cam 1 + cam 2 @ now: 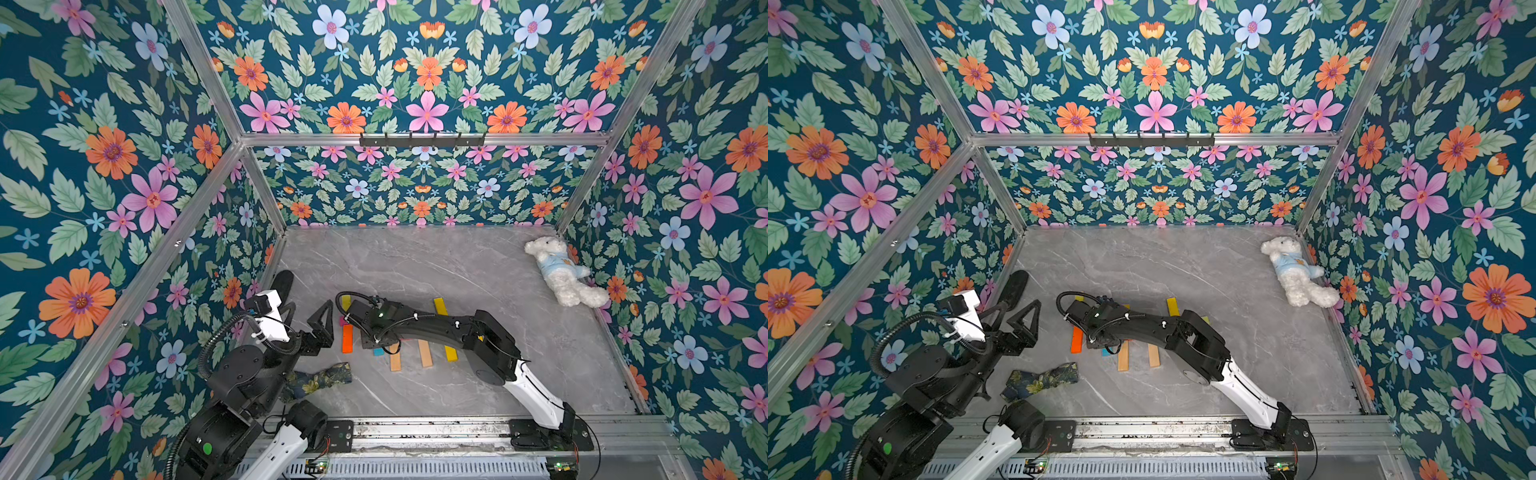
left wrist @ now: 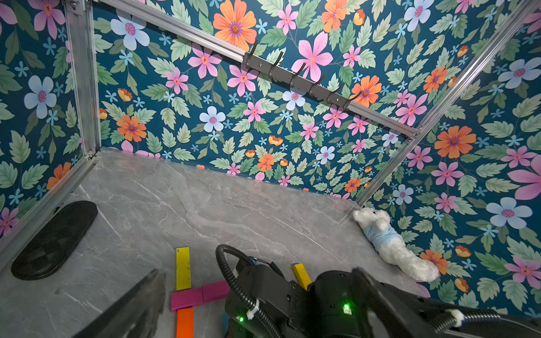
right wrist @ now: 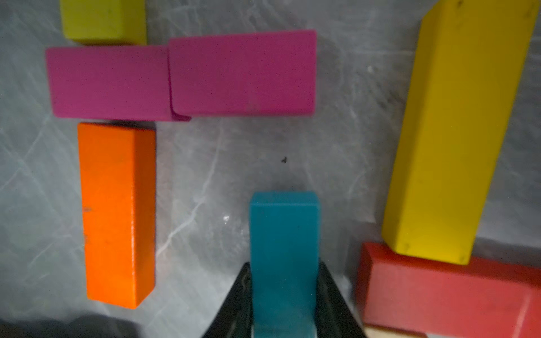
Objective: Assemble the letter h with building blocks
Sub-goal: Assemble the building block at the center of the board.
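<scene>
Right fingers (image 3: 333, 301) pinch the blue block (image 3: 284, 248) across its narrow width, one black finger flat against each long side. About half the block's length sticks out past the tips. Whether it rests on the grey marble desk (image 1: 457, 266) or sits just off it cannot be told.

Its free end points toward the second magenta block (image 3: 243, 73), with a strip of bare desk between them. That block butts against the first magenta block (image 3: 108, 82), slightly overlapping its end. A yellow block (image 2: 183, 267) meets one long side of the first magenta block. The orange block (image 3: 117, 213) sits just against the opposite side, so the three form a straight column. The blue block lies parallel to the orange one and apart from it.

On the blue block's other side, a long yellow block (image 3: 459, 131) rests one end on a red block (image 3: 439, 292). Two plain wood blocks (image 1: 395, 362) lie side by side near the blue block, partly under the right arm in both top views.

Left fingers (image 1: 326, 316) are spread wide, near the orange block but apart from it.
</scene>
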